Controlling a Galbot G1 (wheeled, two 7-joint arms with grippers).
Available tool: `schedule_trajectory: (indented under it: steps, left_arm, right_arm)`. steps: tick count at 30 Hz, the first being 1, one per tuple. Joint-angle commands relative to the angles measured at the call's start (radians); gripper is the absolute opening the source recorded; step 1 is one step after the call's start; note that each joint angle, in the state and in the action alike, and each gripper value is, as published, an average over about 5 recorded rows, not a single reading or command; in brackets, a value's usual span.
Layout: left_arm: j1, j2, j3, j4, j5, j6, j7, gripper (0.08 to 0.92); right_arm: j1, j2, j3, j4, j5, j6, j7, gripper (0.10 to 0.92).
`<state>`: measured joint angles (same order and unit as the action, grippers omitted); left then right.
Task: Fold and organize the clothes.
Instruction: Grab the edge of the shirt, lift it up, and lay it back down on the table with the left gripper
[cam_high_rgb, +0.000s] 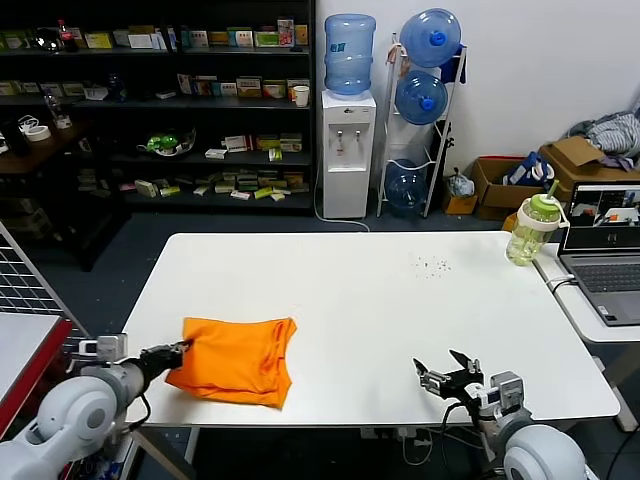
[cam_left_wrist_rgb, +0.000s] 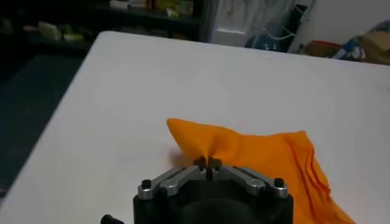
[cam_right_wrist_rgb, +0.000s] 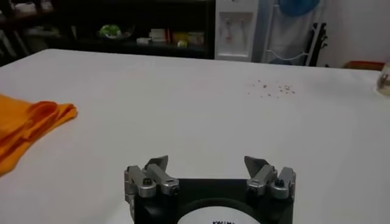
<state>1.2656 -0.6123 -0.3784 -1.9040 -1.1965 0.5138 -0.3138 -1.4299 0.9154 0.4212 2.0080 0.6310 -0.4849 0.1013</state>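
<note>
T-shirt (cam_right_wrist_rgb: 27, 125) cut off at right wrist view's edge, white lettering hidden, shelf items unreadable

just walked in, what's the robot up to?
It is folding an orange T-shirt on the white table. The left gripper is shut on the shirt's edge at the near left of the table; the shirt already lies in a folded bundle. The right gripper waits open over bare table at the near right.

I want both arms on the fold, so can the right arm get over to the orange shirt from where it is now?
Probably yes. The right gripper is open over the table's near edge with only bare tabletop between it and the orange shirt, whose left side the left gripper already pinches.
</note>
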Motion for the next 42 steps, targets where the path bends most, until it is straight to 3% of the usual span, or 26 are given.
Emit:
schedule_trajectory:
  steps: [1, 11, 14, 17, 21, 26, 30, 35, 42]
  left_arm:
    - [0.057, 0.178, -0.187, 0.045, -0.022, 0.017, -0.056, 0.104]
    - [0.032, 0.264, -0.168, 0.218, 0.057, 0.000, 0.028, 0.104]
    - [0.038, 0.257, -0.165, 0.200, 0.066, -0.005, 0.027, 0.104]
    - [0.039, 0.215, -0.152, 0.108, 0.035, -0.006, -0.002, 0.104]
    - [-0.063, 0.083, 0.010, -0.086, -0.089, 0.006, -0.117, 0.104]
    - [-0.441, -0.185, 0.455, -0.159, -0.323, 0.029, -0.386, 0.104]
    - [-0.644, -0.446, 0.679, -0.062, -0.392, 0.016, -0.513, 0.104]
    - [-0.740, -0.706, 0.774, 0.169, -0.348, 0.009, -0.541, 0.104]
    - [-0.763, -0.876, 0.804, 0.399, -0.202, 0.010, -0.501, 0.104]
  right_arm:
    - [-0.010, 0.002, 0.023, -0.023, -0.038, 0.059, -0.032, 0.823]
    - [-0.017, 0.012, 0.033, -0.040, -0.053, 0.074, -0.033, 0.823]
    - [-0.026, 0.020, 0.040, -0.037, -0.064, 0.071, -0.031, 0.823]
    - [-0.037, 0.037, 0.046, -0.033, -0.086, 0.067, -0.028, 0.823]
    - [-0.075, 0.074, 0.067, -0.014, -0.124, 0.056, -0.016, 0.823]
    - [-0.178, 0.114, 0.135, 0.038, -0.145, 0.041, -0.005, 0.823]
    - [-0.239, 0.136, 0.196, 0.068, -0.151, 0.038, -0.002, 0.823]
    - [-0.269, 0.146, 0.232, 0.084, -0.150, 0.040, -0.001, 0.823]
    - [-0.259, 0.143, 0.232, 0.075, -0.140, 0.044, -0.003, 0.823]
